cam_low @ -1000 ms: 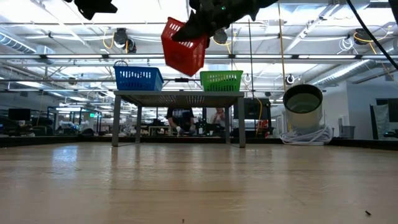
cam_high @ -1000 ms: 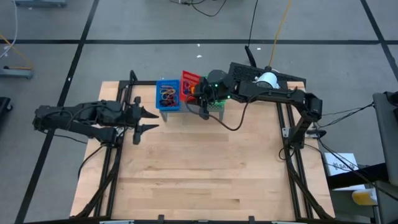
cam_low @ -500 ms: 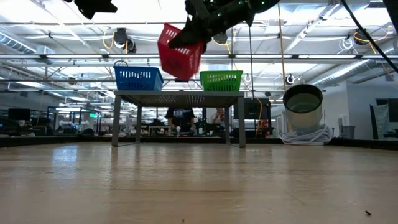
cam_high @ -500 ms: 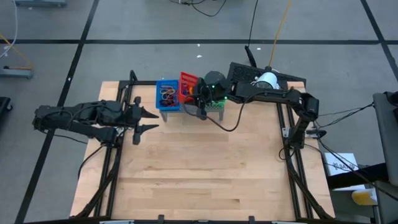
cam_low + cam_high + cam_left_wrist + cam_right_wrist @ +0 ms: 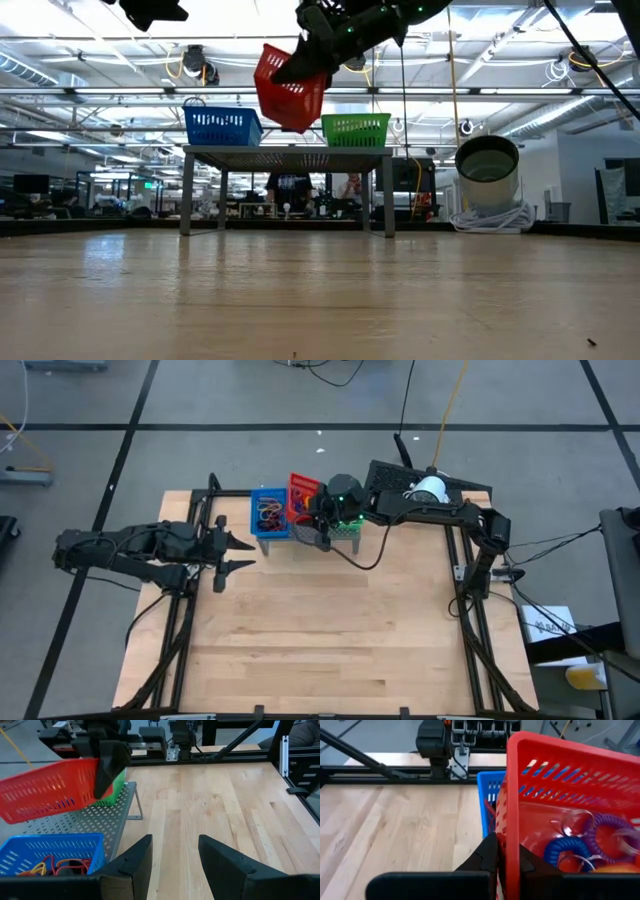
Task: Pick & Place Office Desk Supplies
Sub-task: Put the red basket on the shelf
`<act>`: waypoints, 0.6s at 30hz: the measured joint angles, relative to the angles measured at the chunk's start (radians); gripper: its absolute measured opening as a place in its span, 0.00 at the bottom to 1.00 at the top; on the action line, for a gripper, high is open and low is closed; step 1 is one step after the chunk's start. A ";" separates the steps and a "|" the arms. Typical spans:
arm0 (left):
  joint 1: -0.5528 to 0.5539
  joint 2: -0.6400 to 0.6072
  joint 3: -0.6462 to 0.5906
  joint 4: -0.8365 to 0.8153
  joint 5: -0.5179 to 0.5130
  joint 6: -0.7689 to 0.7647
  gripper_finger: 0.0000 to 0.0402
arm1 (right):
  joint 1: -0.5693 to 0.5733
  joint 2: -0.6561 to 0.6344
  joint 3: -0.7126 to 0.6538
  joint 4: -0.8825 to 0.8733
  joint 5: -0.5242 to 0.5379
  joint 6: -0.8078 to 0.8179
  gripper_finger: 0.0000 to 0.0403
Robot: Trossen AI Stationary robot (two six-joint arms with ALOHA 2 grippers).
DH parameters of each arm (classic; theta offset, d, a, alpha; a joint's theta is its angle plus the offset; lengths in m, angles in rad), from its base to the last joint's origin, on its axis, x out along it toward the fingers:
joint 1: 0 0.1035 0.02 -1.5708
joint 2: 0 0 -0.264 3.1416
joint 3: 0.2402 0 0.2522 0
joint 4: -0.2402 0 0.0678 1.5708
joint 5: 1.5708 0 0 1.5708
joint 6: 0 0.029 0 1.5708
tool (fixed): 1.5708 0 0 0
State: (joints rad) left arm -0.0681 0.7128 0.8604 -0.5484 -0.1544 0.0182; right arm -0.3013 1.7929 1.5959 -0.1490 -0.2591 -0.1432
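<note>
The right gripper (image 5: pixel 507 857) is clamped on the rim of the red basket (image 5: pixel 290 85) and holds it tilted in the air, clear of the rack (image 5: pixel 75 822). Inside that basket, just ahead of the gripper, lie coiled blue and purple loops (image 5: pixel 580 842) and some clear pieces that are hard to make out. The blue basket (image 5: pixel 269 512) stands on the rack just beside the raised one, on the side away from the right arm, with red, orange and yellow bands (image 5: pixel 50 866) heaped in it. The green basket (image 5: pixel 355 129) sits on the rack below and behind the right gripper. The left gripper (image 5: pixel 236 554) waits over the tabletop (image 5: pixel 320 630), close to the rack, its fingers (image 5: pixel 220 857) parted and holding nothing.
</note>
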 joint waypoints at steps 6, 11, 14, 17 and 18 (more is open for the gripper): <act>0.000 0.000 0.000 0.000 0.000 0.000 0.42 | 0.000 0.000 0.000 -0.017 0.034 -0.002 0.00; 0.000 0.000 0.000 0.000 0.000 0.000 0.42 | 0.000 0.008 0.000 -0.035 0.052 -0.002 0.00; 0.000 0.000 0.000 -0.001 0.000 0.000 0.42 | 0.000 0.008 0.000 -0.036 0.050 -0.001 0.00; 0.000 0.000 0.000 -0.001 0.000 0.000 0.42 | 0.002 0.008 0.000 -0.045 0.053 -0.001 0.00; 0.000 0.000 0.000 -0.001 0.000 0.000 0.42 | 0.002 0.008 0.000 -0.048 0.053 -0.001 0.00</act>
State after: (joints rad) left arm -0.0681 0.7132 0.8604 -0.5491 -0.1547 0.0177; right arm -0.2996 1.8008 1.5959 -0.1971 -0.2058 -0.1444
